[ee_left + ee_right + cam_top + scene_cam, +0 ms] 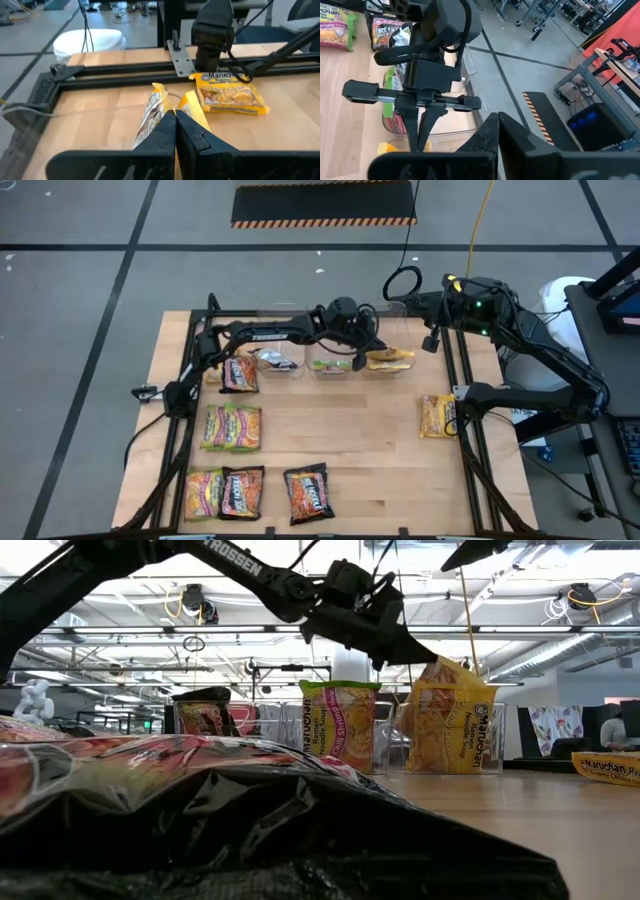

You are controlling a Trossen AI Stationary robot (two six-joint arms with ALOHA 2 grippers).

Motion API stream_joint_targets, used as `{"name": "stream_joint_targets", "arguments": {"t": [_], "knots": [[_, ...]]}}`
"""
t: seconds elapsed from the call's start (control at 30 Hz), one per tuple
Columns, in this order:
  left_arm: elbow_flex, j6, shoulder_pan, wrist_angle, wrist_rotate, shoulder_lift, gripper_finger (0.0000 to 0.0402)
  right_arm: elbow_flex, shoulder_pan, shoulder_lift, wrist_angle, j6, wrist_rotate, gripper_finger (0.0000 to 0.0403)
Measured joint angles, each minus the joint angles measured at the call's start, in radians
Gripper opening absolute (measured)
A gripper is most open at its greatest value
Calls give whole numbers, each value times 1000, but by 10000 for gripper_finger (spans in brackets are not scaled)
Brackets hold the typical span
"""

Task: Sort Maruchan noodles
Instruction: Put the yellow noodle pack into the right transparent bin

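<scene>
Sorting looks about half done: left claw (378, 350) clenched on a yellow crinkly noodle packet (390, 358) in the twelve-o'clock clear bin (388, 369), right claw (436, 340) clenched empty, seven packets (232, 427) left on the wooden counter (370, 450).

Left tool (372, 352) closed, lowered; right tool (496, 131) closed, raised.

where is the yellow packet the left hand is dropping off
In the high view the yellow packet sits in the rightmost clear bin at the table's far edge, the left hand shut on its top.
</scene>
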Motion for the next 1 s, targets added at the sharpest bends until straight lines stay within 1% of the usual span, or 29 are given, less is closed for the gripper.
{"name": "stream_joint_targets", "arguments": {"t": [0.2, 0.4, 0.57, 0.7, 0.83, 0.93, 1.0], "knots": [[1, 0, -6, -56, 0, -1, 0, 0, 0, -2, -1, 24, 0, 0], [1, 28, -30, -162, -1, -1, 0, 0, 0, -9, -1, 38, 0, 0], [1, 39, -40, -165, -7, -1, 0, 0, 0, -19, -9, 51, 0, 0], [1, 48, -40, -171, -63, -1, 2, 0, 0, -31, -17, 51, 0, 0], [1, 24, -40, -171, -99, -1, 15, 0, 0, -41, -24, 62, 0, 0], [1, 3, -41, -170, -144, -1, 22, 0, 0, -47, -32, 65, 0, 0], [1, 7, -41, -170, -151, -1, 23, 0, 0, -48, -33, 76, 0, 0]]}}
